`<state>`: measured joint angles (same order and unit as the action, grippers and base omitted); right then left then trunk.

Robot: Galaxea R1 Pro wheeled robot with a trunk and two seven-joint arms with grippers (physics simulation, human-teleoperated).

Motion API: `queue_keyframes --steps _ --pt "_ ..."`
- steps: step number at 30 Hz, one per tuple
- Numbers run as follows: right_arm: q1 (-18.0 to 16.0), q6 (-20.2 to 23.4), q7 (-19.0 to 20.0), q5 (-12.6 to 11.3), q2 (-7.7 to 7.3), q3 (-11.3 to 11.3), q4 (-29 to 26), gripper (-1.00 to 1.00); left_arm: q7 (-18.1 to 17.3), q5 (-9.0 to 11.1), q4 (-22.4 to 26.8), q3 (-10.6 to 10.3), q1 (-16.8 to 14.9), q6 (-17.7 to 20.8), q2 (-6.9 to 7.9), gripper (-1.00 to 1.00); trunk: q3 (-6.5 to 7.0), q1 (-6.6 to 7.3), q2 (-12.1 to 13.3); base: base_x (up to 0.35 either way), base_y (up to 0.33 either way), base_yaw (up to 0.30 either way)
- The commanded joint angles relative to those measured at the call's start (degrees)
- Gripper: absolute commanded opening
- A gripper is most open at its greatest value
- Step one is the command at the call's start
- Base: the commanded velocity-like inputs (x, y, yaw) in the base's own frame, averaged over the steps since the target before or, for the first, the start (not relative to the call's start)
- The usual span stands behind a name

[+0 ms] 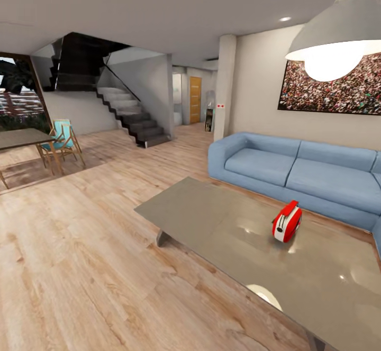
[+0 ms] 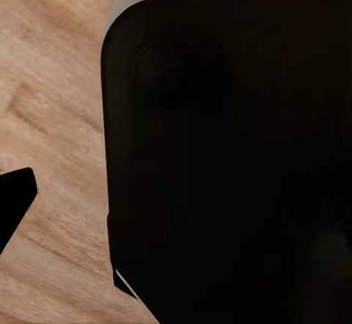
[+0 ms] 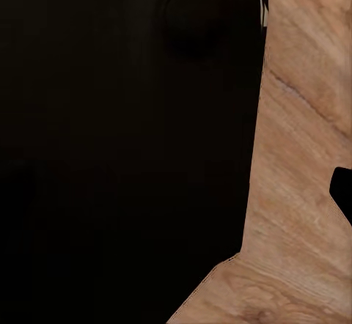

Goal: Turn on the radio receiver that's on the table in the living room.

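Wood floor (image 1: 79, 266) lies closest, light planks running under my view toward the table (image 1: 222, 218). Head view: the low grey glossy table stands ahead and to my right, its near corner pointing toward me. The radio receiver (image 1: 287, 222) sits on the table's far half, well back from the near edge and on the side facing the blue sofa (image 1: 296, 168). It stands upright, red body with white stripes, thin handle on top.

Both wrist views show a large dark body of the robot over wood planks (image 2: 51, 119), with the same floor in the right wrist view (image 3: 301, 155). My fingers are not clearly readable in either one; I cannot tell whether they are wide or narrow. Nothing appears to be held, as a judgement only.

Handling estimate: radio looks small, rigid, probably light. On that glossy top it could slide or tip if pushed from the side. No need to lift it; a switch press should do. The switch is too small to locate from here. Best approach, I judge: press downward or brace the body from the opposite side, avoiding the thin handle.

Step in hand: still approaching; the table is not yet in arm's reach.

A pendant lamp (image 1: 333, 38) hangs high to my right.
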<state>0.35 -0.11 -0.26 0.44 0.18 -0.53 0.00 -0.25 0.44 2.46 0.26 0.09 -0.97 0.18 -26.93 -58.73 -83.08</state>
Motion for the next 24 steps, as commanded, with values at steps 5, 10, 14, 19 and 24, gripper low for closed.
queue_keyframes --steps 5,10,14,19,24 --pt "0.0 0.02 -0.01 0.0 0.0 0.0 0.0 1.0 -0.01 0.07 0.0 0.0 0.0 0.0 0.03 1.0 0.0 0.0 0.0 0.323 0.099 0.0" --pt "0.0 0.02 -0.01 0.0 0.0 0.0 0.0 1.0 -0.02 0.08 0.0 0.0 0.0 0.0 0.08 1.0 0.0 0.0 0.0 0.323 0.099 0.0" --pt "0.0 0.02 -0.01 0.0 0.0 0.0 0.0 1.0 -0.02 0.09 0.0 0.0 0.0 0.0 0.06 1.0 0.0 0.0 0.0 0.323 0.099 0.0" --pt "0.0 0.02 -0.01 0.0 0.0 0.0 0.0 1.0 -0.02 0.08 0.0 0.0 0.0 0.0 0.01 1.0 0.0 0.0 0.0 0.323 0.099 0.0" --pt "0.0 0.02 -0.01 0.02 0.0 0.0 0.0 1.0 -0.02 0.05 0.0 0.0 0.0 0.0 0.01 1.0 0.0 0.0 0.0 0.323 0.099 0.0"
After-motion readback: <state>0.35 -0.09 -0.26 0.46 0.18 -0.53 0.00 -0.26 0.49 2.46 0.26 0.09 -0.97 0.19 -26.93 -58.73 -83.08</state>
